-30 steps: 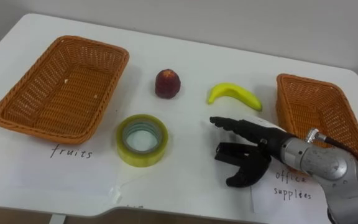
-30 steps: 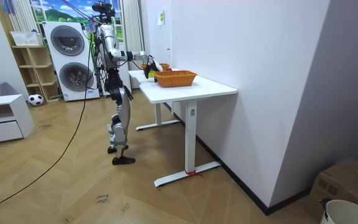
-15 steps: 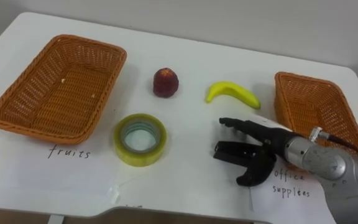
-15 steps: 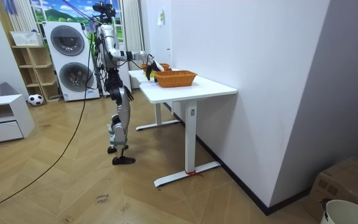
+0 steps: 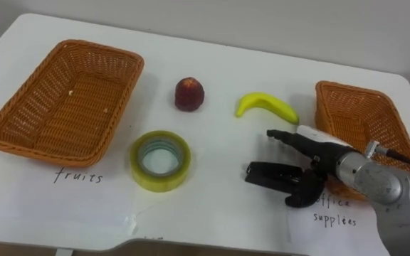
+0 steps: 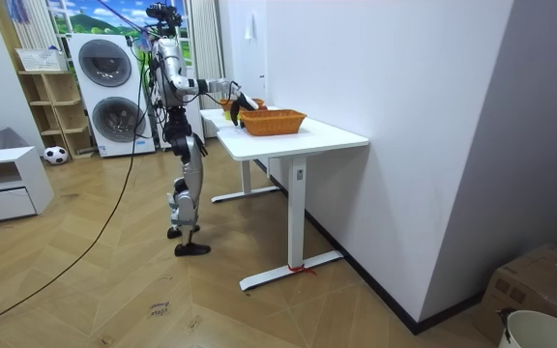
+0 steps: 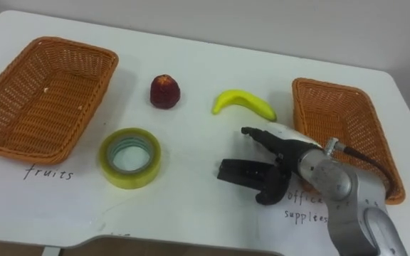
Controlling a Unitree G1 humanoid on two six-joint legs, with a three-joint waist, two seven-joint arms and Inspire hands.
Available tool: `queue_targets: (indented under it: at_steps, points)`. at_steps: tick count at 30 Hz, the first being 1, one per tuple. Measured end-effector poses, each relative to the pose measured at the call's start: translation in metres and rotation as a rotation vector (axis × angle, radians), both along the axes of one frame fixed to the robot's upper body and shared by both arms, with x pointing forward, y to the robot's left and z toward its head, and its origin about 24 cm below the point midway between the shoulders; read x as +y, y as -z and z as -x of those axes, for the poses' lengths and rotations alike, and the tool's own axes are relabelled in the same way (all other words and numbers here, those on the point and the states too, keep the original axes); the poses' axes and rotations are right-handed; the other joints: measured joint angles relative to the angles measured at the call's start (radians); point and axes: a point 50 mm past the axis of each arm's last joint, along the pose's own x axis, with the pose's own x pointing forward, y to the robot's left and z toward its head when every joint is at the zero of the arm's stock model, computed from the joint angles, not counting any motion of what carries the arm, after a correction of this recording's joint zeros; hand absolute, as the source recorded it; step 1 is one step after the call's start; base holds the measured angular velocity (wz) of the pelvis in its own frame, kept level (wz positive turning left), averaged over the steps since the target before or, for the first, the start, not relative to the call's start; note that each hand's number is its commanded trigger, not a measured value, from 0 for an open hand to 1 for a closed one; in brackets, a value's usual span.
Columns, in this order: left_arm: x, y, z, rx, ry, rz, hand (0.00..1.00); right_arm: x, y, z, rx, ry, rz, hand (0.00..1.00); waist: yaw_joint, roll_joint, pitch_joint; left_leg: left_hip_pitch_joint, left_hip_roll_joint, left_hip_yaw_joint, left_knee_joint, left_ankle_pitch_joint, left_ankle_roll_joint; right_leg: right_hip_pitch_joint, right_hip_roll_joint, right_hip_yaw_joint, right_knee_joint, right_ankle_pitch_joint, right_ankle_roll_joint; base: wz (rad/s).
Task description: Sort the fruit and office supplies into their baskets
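On the white table (image 5: pixel 219 64) lie a red fruit (image 5: pixel 190 94), a yellow banana (image 5: pixel 265 107) and a yellow tape roll (image 5: pixel 160 159). An empty wicker basket (image 5: pixel 62 107) labelled fruits stands at the left. A second empty basket (image 5: pixel 358 121), labelled office supplies, stands at the right. My right hand (image 5: pixel 322 153) hovers just above the table near the right basket. Its fingers are open and the thumb points down toward the table.
A handwritten fruits label (image 5: pixel 77 174) and a paper office supplies label (image 5: pixel 333 210) lie near the front edge. In the room view I stand at the long side of the table (image 6: pixel 327 135), with a washing machine (image 6: pixel 104 82) behind me.
My right hand has drawn back to the right, its fingertips now nearer the right basket. The things on the table have stayed in place.
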Motion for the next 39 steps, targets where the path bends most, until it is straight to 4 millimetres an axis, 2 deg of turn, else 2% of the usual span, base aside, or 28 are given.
queue_targets:
  at_steps: [10,17,21,29,39]
  points:
    - [-0.003,0.001,0.001,0.012,-0.004,0.007,0.00,0.008,-0.003,0.001,0.015,0.002,-0.033,0.00,-0.005,0.005,0.0018,-0.002,0.003,0.002,0.001,0.000,0.000,0.000,0.003,-0.002,0.003,0.001,-0.001,0.00]
    - [-0.003,0.001,-0.001,0.015,0.009,-0.011,0.00,0.021,-0.004,0.002,0.009,-0.023,-0.062,0.00,0.000,0.007,-0.0035,-0.001,0.001,-0.004,0.003,0.000,0.000,0.003,0.000,-0.003,0.002,0.001,-0.001,0.01]
    - [-0.004,0.001,-0.002,0.016,0.019,-0.012,0.00,0.033,0.003,0.005,0.023,-0.049,-0.099,0.00,0.002,0.015,0.0005,-0.002,0.000,-0.003,0.003,0.000,0.000,0.003,0.000,-0.003,0.001,0.002,0.000,0.00]
    - [-0.004,0.001,-0.006,0.011,0.028,-0.016,0.00,0.035,0.007,0.006,0.031,-0.051,-0.098,0.00,0.019,0.019,0.0027,-0.005,0.001,-0.003,0.002,0.000,0.000,0.001,0.000,-0.004,0.001,0.002,0.000,0.00]
    - [-0.005,0.003,-0.005,0.038,0.034,-0.022,0.00,0.036,0.012,0.010,0.042,-0.052,-0.087,0.00,0.025,0.013,-0.0024,-0.001,0.000,-0.005,0.005,0.000,0.000,0.003,-0.001,0.000,0.002,0.002,0.000,0.00]
